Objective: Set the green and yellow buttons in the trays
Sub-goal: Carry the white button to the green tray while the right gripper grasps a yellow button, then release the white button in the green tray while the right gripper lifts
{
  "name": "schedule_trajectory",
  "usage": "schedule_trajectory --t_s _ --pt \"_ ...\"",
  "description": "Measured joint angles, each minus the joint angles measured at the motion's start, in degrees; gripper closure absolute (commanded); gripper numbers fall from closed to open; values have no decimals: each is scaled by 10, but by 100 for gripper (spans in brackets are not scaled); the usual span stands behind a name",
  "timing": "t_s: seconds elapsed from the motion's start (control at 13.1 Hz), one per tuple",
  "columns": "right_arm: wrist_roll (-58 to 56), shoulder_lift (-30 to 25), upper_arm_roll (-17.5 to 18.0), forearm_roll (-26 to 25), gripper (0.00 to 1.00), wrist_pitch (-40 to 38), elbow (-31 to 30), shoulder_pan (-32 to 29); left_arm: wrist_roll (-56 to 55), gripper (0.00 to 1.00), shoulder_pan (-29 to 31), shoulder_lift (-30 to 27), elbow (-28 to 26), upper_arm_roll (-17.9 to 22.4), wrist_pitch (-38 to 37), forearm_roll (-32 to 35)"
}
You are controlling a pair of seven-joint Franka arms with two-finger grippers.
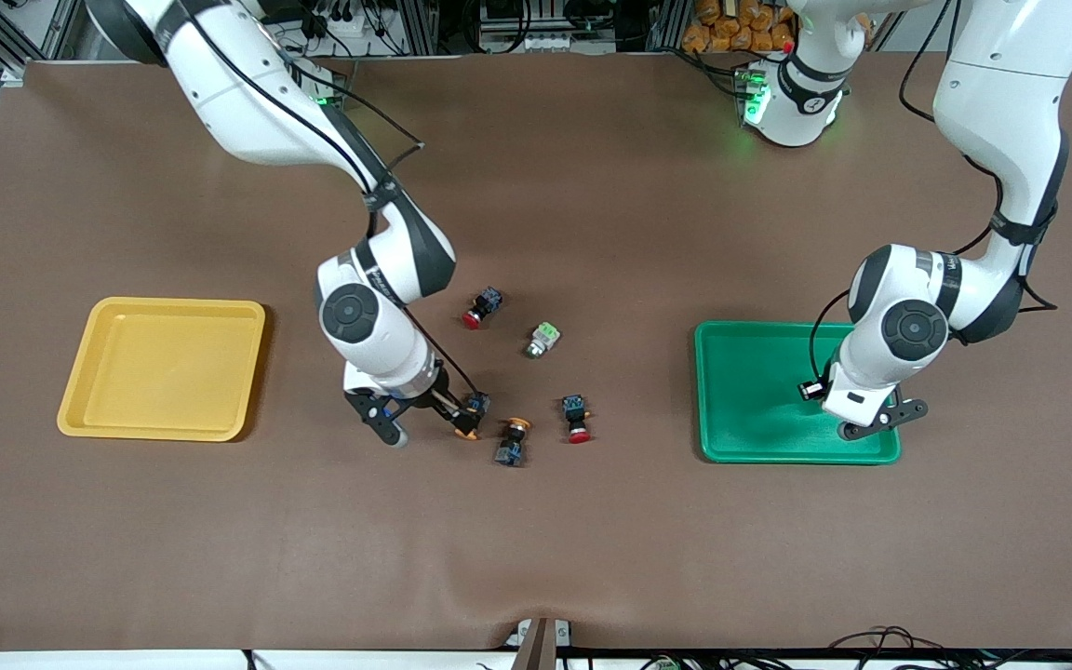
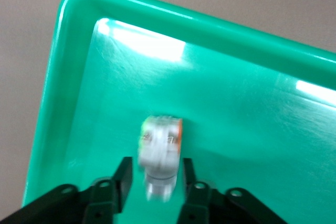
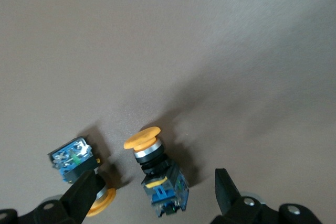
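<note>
- My left gripper (image 2: 155,182) is down in the green tray (image 1: 750,354).
- Left jaws are spread a little, with the pale silvery-white switch (image 2: 160,156) between them; it shows an orange-red mark on one side. A gap shows on each side of it, so I read it as released, not clamped. It is blurred in the wrist view, and I cannot tell whether it is resting on the tray floor.
- My right gripper (image 1: 424,423) is low over the bench (image 1: 536,549), jaws wide apart and grasping nothing.
- Two black-and-blue switches with orange-yellow caps lie on the bench by my right gripper. The first yellow-cap switch (image 3: 79,169) lies beneath one right finger (image 3: 84,195). The second yellow-cap switch (image 3: 157,174) lies between the two fingers, untouched.
- The pale switch with the light-green block (image 1: 543,339) lies mid-bench, farther from the front camera than the yellow-cap pair.
- Two red-cap switches are on the bench: one (image 1: 482,307) beside the light-green one, the other (image 1: 577,418) just beside the second yellow-cap switch, toward the left arm's end.
- The yellow tray (image 1: 164,368) sits at the right arm's end of the bench, with no switch in it.
</note>
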Motion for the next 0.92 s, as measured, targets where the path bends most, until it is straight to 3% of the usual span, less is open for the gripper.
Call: schedule_trajectory --t_s 0.23,0.38,0.46,0.54,0.69,0.92 --pt "0 30 0 -4 0 39 1 15 10 0 8 -19 2 -23 2 0" --pt "0 41 0 -20 36 47 1 21 9 0 9 -46 3 -56 -8 -1" --pt "0 42 0 -30 63 47 2 21 8 0 9 -59 4 -75 -15 -3" --pt "0 42 -1 -35 83 47 2 21 7 0 8 -69 5 -92 -18 -6" --pt "0 42 -1 -36 100 47 3 21 4 0 7 -78 12 -120 -19 -8" --pt "0 42 -4 -37 100 43 5 21 -8 0 6 -78 27 -148 -42 -26"
